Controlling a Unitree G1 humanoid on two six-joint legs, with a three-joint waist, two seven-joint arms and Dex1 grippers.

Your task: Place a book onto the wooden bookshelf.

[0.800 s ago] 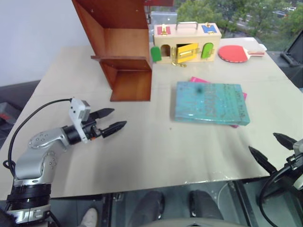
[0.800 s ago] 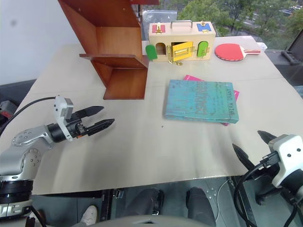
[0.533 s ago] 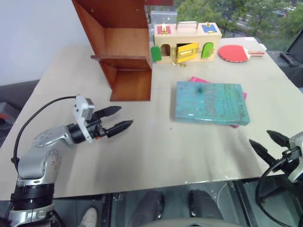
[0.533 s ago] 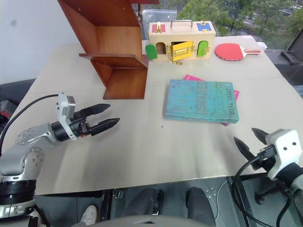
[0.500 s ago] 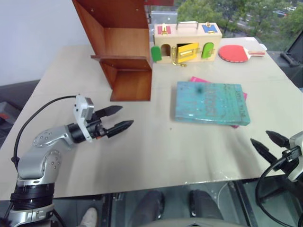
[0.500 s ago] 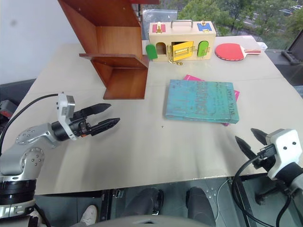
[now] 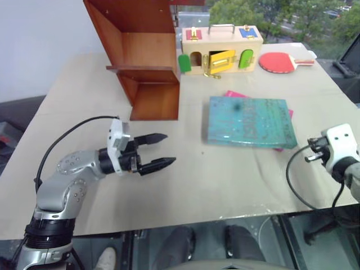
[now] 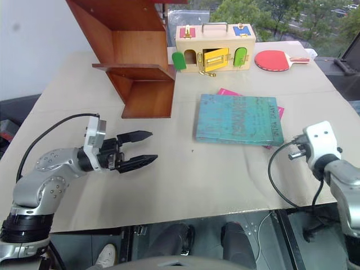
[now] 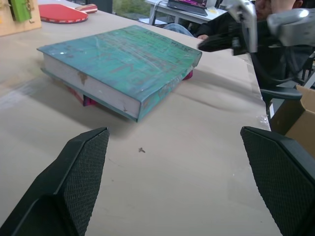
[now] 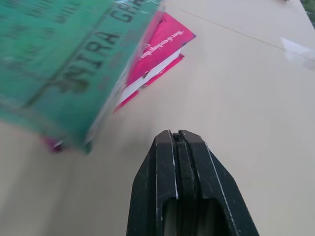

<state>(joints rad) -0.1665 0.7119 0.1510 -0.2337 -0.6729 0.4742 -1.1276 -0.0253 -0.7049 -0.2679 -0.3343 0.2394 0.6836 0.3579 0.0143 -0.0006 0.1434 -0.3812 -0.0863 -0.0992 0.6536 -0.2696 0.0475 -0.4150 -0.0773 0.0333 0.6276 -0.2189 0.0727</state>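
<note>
Right wrist view: right gripper [image 10: 177, 140] closed, seemingly empty, near book [image 10: 64, 59]; left gripper [image 7: 160, 151] spread wide.

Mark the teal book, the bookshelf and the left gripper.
teal book [image 8: 239, 119]: right eye view, middle of its cover.
bookshelf [image 8: 138, 67]: right eye view, front edge of its shelf board.
left gripper [image 8: 147, 148]: right eye view, midway between its open fingertips.

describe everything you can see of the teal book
The teal book is a large, thick rectangular hardcover with a worn, speckled cover, faint reddish marks and dark lettering along one short edge of its cover. Its pale page block shows in the left wrist view. It lies flat and closed on the table, resting on a smaller pink book whose edges stick out beneath. Neither pincer touches it.
</note>
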